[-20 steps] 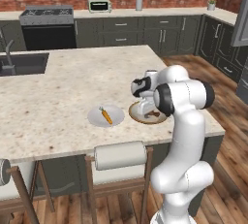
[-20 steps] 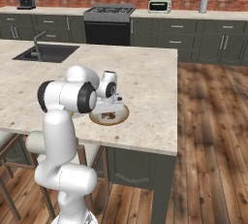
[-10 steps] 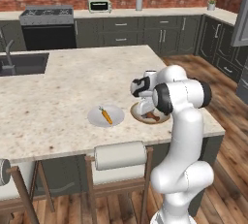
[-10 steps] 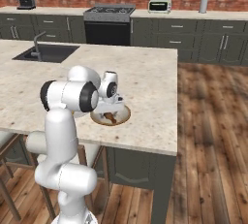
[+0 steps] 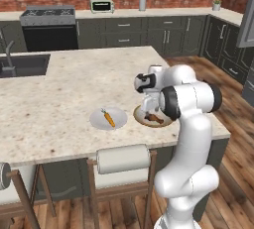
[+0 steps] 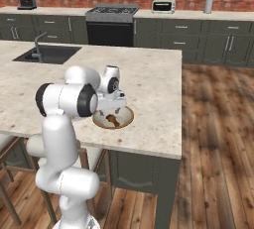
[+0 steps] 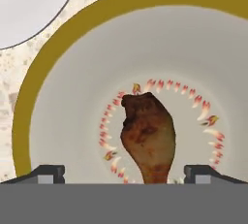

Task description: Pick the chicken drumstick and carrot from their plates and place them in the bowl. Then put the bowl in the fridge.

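In the middle of the bowl, on its pale cream floor ringed with a small red pattern, lies the chicken drumstick, fat knobby end pointing away from the hand and thin end toward it. The gripper hangs right above it, and the fingers stand wide apart on either side of the thin end, touching nothing, so they are released and empty. The bowl sits near the edge of the bench, and just beside it is the pale plate with the carrot lying across it; an edge of that plate shows beside the bowl in the hand view.

The carrot looks like the next thing to fetch. I judge it light and stiff, so it should not bend or crush under a firm squeeze, but it is slim, round and tapering, which makes it apt to roll or squirt out. The thicker half near the green top seems the best place to take hold, with the fingers set across its length, not along it. The drumstick would handle likewise: light, firm, best pinched across its meaty part. The bowl will be the awkward one, rigid but wide, so its rim is likely the only grip
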